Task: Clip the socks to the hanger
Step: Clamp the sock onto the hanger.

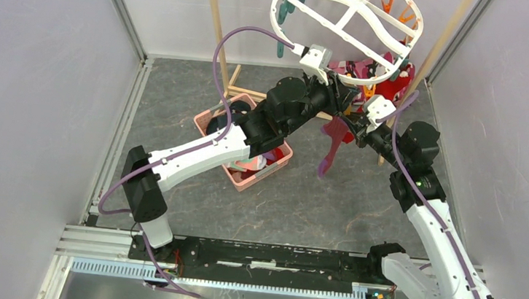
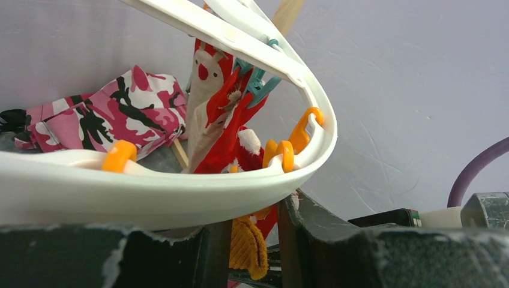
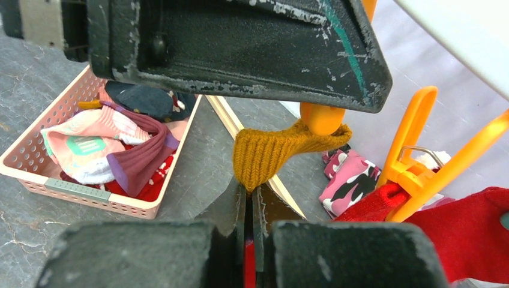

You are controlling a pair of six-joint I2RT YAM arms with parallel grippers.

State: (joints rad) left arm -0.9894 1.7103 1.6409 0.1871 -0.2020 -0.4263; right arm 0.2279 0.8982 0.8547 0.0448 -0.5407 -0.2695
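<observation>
The right gripper (image 3: 247,204) is pinched shut on a sock (image 3: 264,153). The sock's yellow-brown top sticks up just above its fingers, and a bit of red shows down between them. The top of the sock reaches up to an orange peg (image 3: 324,117) right above the right gripper. One dark finger of the left gripper (image 2: 247,231) sits on top of that peg. From above, the rest of the sock hangs down below the two grippers.

The left gripper's fingers stand a little apart, with the sock's top in the gap. I cannot tell if they are squeezing the peg.

The white hanger (image 2: 150,198) is up in the air. Its round rim runs just over the left gripper's fingers. Past the left gripper, red socks (image 2: 225,120) hang from a teal peg (image 2: 261,84) on the hanger. A pink, black and white cloth (image 2: 108,114) is behind the rim there too.

Low down, to the left of the right gripper, a pink basket (image 3: 90,192) sits on the gray table (image 3: 198,174) with more socks in it.
</observation>
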